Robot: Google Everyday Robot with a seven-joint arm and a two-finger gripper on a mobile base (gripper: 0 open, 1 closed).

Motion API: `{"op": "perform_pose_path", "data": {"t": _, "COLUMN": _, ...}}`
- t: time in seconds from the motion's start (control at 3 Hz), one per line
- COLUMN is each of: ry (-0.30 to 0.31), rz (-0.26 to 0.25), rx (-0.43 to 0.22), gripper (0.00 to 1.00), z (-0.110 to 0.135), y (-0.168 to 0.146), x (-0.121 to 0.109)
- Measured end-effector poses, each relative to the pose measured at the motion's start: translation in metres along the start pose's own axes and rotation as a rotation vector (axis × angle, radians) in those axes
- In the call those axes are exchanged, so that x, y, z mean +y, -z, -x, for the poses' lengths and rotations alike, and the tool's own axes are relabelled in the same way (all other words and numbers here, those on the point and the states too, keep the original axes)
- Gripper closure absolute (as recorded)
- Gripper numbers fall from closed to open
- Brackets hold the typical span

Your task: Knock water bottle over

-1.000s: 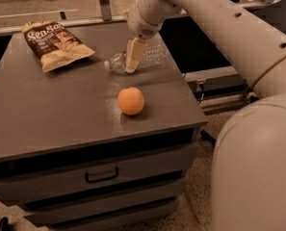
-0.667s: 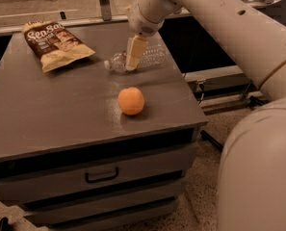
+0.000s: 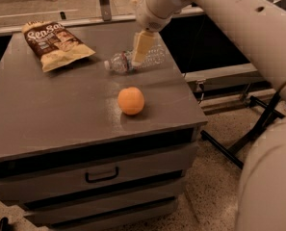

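One water bottle point(image 3: 119, 62) lies beneath tool point(image 3: 139, 56).

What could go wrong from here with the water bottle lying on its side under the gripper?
The water bottle lies on its side near the right edge of the table; being round, it might roll off. The gripper sits right over the bottle, so pulling away could drag or flick it. The orange sits loose just in front; a rolling bottle could nudge it.
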State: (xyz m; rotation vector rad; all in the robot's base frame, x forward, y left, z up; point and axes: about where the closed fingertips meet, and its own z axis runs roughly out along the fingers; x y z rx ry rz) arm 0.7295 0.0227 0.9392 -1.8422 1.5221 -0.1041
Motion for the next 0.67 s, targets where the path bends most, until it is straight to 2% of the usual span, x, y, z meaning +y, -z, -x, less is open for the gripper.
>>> {"op": "perform_pose_path", "data": {"t": 0.33, "ry": -0.041, "rz": -0.081, "rx": 0.051, "gripper": 0.00, "z": -0.0187, "y": 0.0460, "x": -0.0109}}
{"op": "perform_pose_path", "data": {"t": 0.67, "ry": -0.041, "rz": -0.081, "rx": 0.051, "gripper": 0.00, "z": -0.0187, "y": 0.0459, "x": -0.0108}}
